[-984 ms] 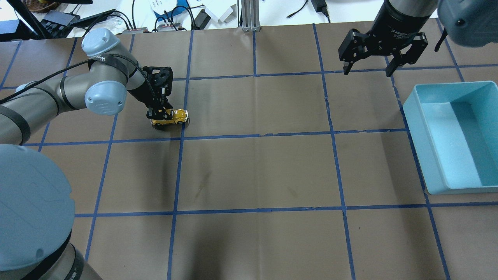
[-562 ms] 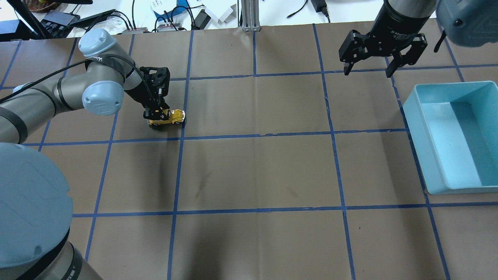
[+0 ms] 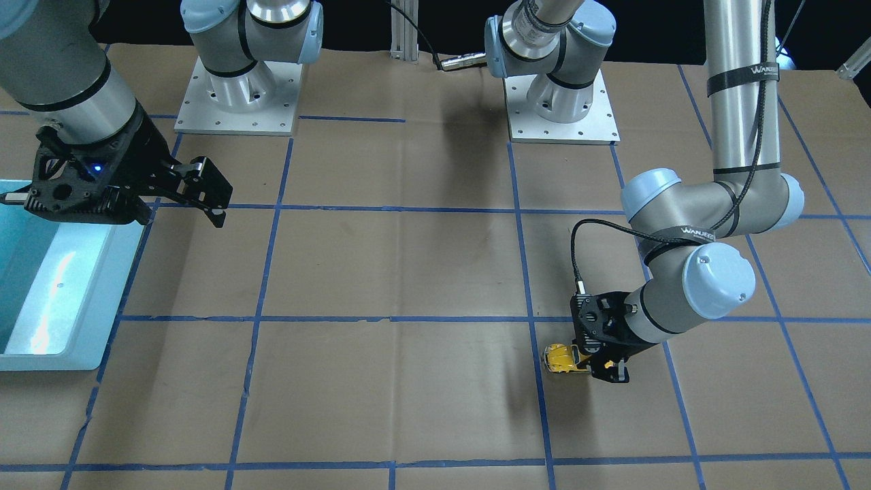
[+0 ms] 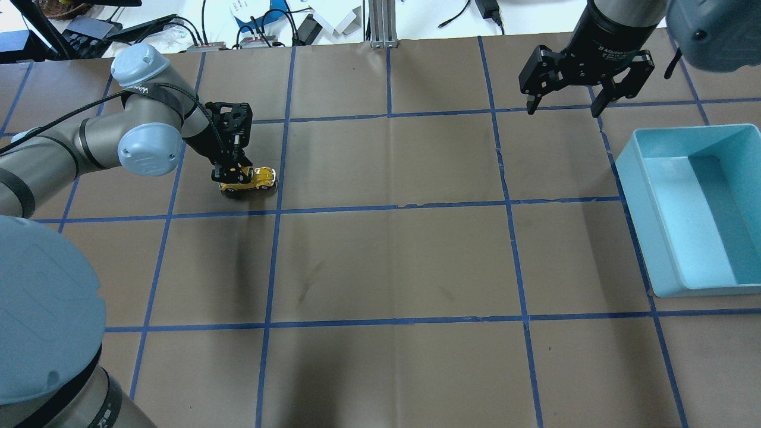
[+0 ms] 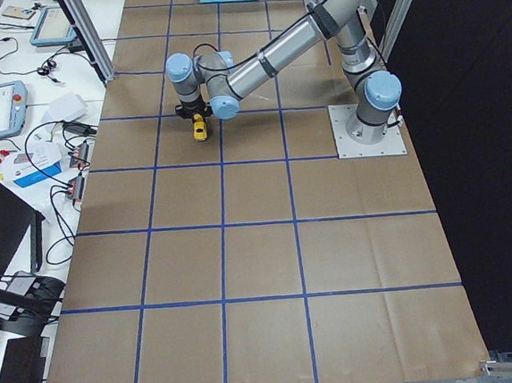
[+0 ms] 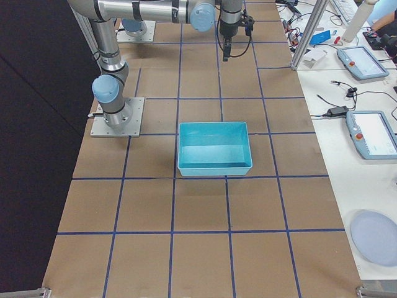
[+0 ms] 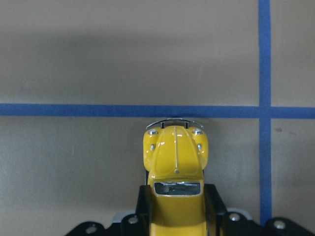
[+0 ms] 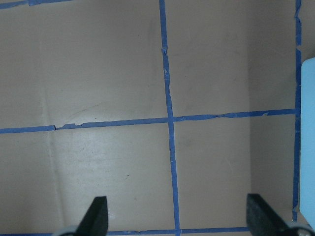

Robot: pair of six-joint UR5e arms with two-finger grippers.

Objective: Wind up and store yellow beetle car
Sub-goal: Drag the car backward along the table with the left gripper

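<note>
The yellow beetle car (image 4: 254, 179) stands on its wheels on the brown table, nose toward the table's middle. It also shows in the front-facing view (image 3: 562, 358), the left side view (image 5: 199, 127) and the left wrist view (image 7: 175, 169). My left gripper (image 4: 230, 173) is shut on the car's rear half, its fingers (image 7: 215, 206) pressed on both flanks. My right gripper (image 4: 562, 107) hangs open and empty above the far right of the table; it also shows in the right wrist view (image 8: 177, 219).
A light blue bin (image 4: 654, 178) stands empty at the right edge, also in the right side view (image 6: 214, 129). Blue tape lines grid the brown paper. Cables and boxes lie beyond the far edge.
My left gripper has dragged the car a short way to the left along the table, wheels down. The right gripper has barely moved.
</note>
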